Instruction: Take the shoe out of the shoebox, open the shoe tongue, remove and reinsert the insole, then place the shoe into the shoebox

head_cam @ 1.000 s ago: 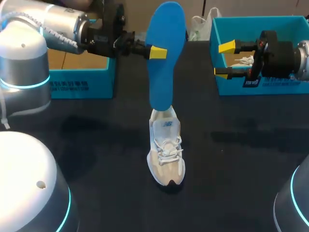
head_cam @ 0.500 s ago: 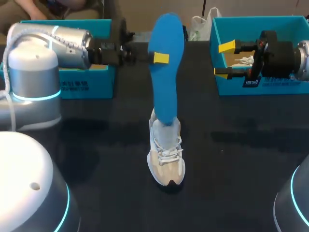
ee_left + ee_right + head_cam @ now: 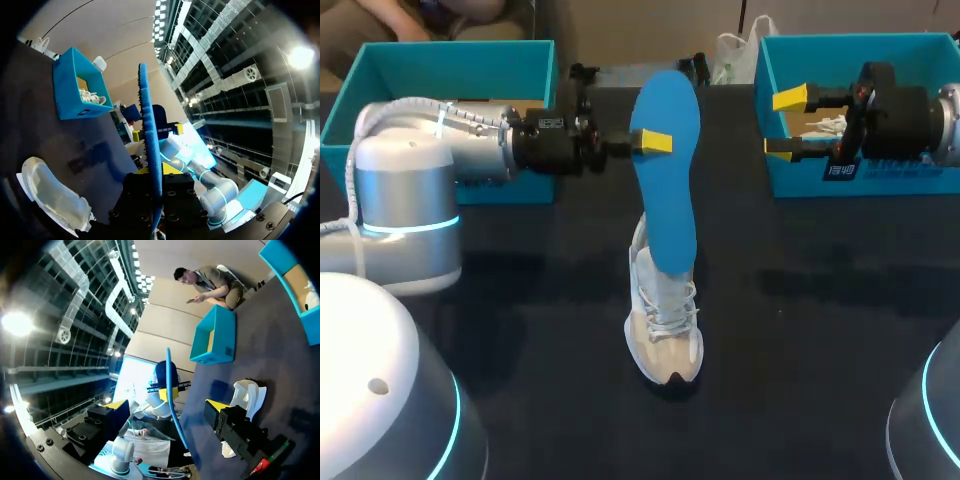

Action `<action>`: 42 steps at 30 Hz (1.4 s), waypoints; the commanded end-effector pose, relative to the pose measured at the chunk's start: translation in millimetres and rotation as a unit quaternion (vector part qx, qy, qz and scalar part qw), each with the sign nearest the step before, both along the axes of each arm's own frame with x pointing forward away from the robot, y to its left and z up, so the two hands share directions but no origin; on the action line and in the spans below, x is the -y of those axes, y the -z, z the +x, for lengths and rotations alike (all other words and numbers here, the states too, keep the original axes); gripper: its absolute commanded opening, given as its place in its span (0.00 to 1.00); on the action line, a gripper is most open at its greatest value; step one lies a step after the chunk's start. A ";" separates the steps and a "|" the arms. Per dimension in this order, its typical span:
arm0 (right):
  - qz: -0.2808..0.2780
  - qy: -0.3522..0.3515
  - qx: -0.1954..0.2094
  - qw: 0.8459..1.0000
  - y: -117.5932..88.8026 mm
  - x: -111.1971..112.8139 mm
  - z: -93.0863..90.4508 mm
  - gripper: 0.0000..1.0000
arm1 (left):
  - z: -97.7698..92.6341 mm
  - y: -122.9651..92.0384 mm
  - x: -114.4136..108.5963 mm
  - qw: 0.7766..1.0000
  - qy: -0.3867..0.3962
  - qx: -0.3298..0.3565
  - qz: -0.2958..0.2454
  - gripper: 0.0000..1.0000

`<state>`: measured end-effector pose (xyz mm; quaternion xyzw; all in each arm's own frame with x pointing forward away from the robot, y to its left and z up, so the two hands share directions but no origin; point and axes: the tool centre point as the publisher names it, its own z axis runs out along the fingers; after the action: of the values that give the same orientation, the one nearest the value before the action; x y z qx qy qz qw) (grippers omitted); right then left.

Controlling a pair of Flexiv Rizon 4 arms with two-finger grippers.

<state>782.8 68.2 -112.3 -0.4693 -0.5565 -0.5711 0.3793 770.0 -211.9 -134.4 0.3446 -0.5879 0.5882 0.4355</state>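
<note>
Blue foam is what marks this moment: the insole (image 3: 665,170) stands nearly upright over the middle of the table (image 3: 820,330), clamped across its upper part by the left gripper (image 3: 658,142), whose fingers press it from both faces. In the left wrist view it runs edge-on straight out between them. Its lower end meets the opening of the white shoe (image 3: 663,325), which sits on its sole well apart from both boxes, toe pointing toward the robot. Whether the tip is already inside the collar cannot be told. The right gripper (image 3: 785,125) hangs at the front wall of the right shoebox (image 3: 880,175) with its jaws spread and nothing between them. The left shoebox (image 3: 440,55) lies behind the left arm. By the look of it the step in hand is the remove-and-reinsert of the insole, with the shoe out of its box and its return not yet done. The next move probably calls for steering the lower end toward the toe and tipping the insole flat as it goes in. Nothing holds the shoe, so it may slide or tip unless the free right gripper steadies it.
</note>
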 end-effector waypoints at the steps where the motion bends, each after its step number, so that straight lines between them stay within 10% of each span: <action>1: -0.025 0.014 0.005 1.000 -5.5 -2.6 -9.1 1.00 | 3.5 9.3 1.1 0.999 -0.001 -0.046 -0.019 0.00; 24: -0.266 0.069 0.042 0.961 -43.1 -25.5 -18.0 1.00 | 25.9 29.1 8.7 0.995 -0.012 -0.096 -0.006 0.00; 42: -0.510 0.132 0.008 0.850 -50.7 -46.3 -9.1 1.00 | 25.9 29.1 8.7 0.995 -0.012 -0.096 -0.006 0.00</action>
<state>766.5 105.5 -63.6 -0.6106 -0.6931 -0.3659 0.1136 795.5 -219.9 -163.3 0.4036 -0.5361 0.5607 0.4850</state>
